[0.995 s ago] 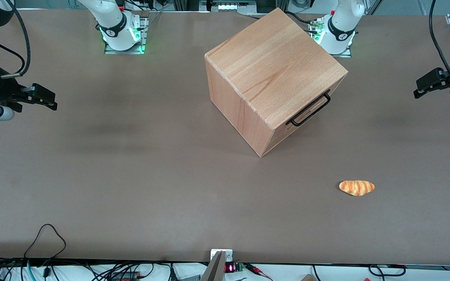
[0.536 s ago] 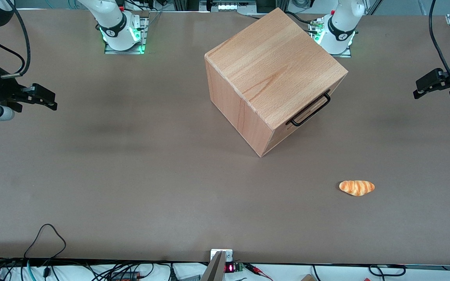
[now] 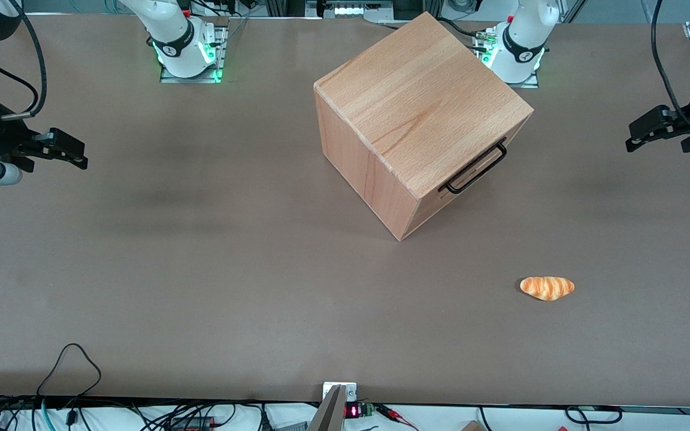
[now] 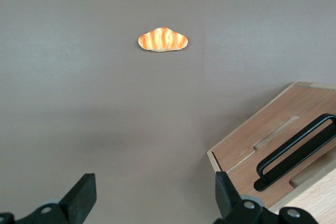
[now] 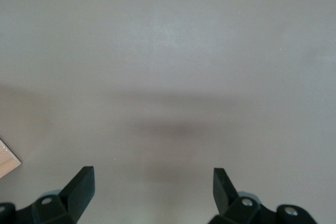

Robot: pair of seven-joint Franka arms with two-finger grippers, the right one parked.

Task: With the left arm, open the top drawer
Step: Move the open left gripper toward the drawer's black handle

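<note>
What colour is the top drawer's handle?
Black; the handle shows best in the left wrist view, with the open gripper hovering apart from it.

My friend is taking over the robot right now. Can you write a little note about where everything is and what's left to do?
Left arm's black two-finger tool: open, empty, in the air toward the working arm's end of the table, apart from the large beech cube cabinet.
Shallow light-wood top drawer: shut; its long black bar handle is untouched.
Small orange-striped bread roll: on the table, nearer the front camera than the cabinet.
Done: nothing yet.
Left: reach the handle, grip it, pull the drawer open.
</note>
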